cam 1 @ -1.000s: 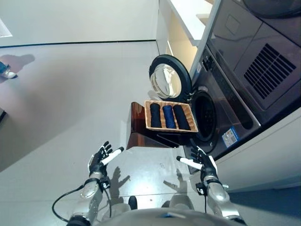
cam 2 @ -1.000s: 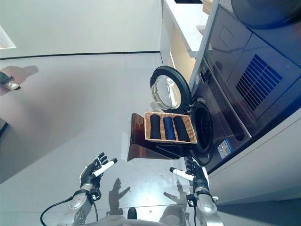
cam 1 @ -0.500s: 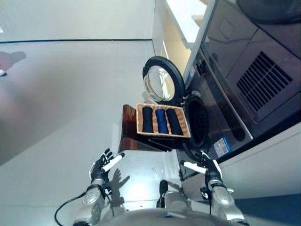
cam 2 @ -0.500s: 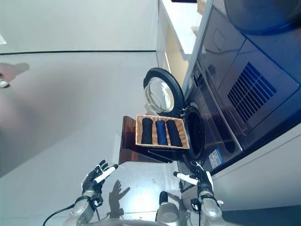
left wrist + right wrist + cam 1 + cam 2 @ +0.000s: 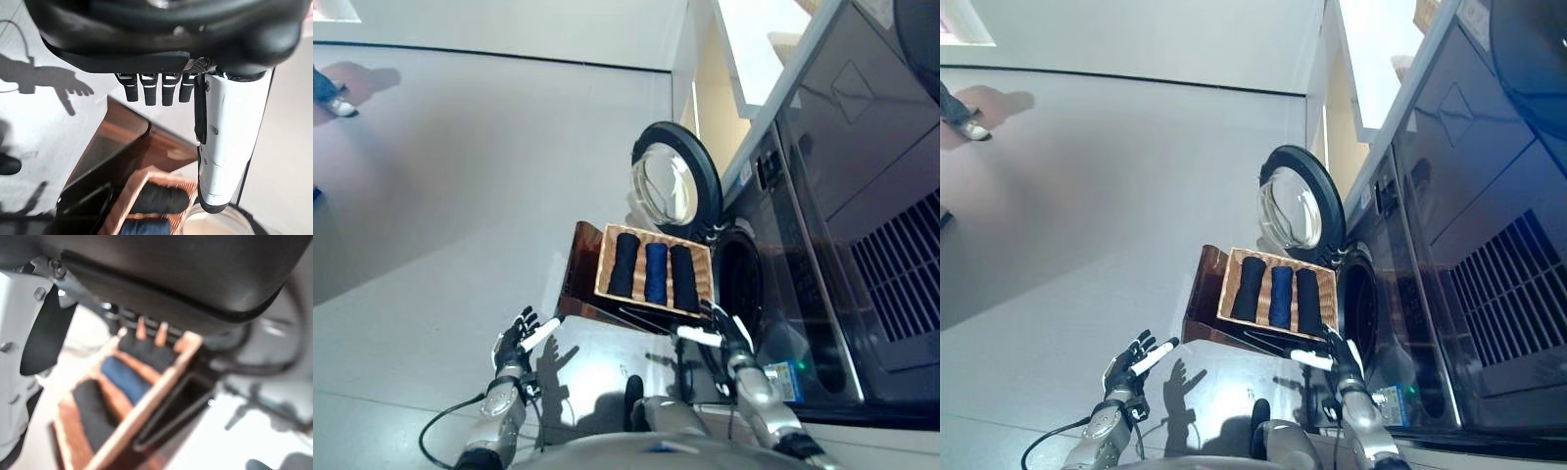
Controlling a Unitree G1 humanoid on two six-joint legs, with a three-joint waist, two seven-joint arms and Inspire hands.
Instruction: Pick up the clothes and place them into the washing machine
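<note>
A wicker basket point(image 5: 653, 232) rests on a dark brown stand point(image 5: 576, 270) in front of the washing machine's drum opening point(image 5: 740, 284). It holds three rolled clothes: a black roll point(image 5: 625, 264), a blue roll point(image 5: 655, 272) and another black roll point(image 5: 682, 279). The round door point(image 5: 675, 182) stands swung open behind the basket. My left hand point(image 5: 516, 340) hovers open over the floor, short of the stand. My right hand point(image 5: 729, 338) is open just below the basket's near right corner, holding nothing. The right wrist view shows the basket's rim point(image 5: 146, 396) and the blue roll point(image 5: 124, 377) close ahead.
The machine's dark front point(image 5: 803, 196) with a vent grille point(image 5: 901, 264) fills the right side. A pale counter point(image 5: 754, 39) runs behind it. A person's shoe point(image 5: 328, 93) shows on the grey floor at far left.
The camera has shifted and the view has turned. My right hand now sits closer to the basket's near corner. Both hands stay open and the rolls lie as before.
</note>
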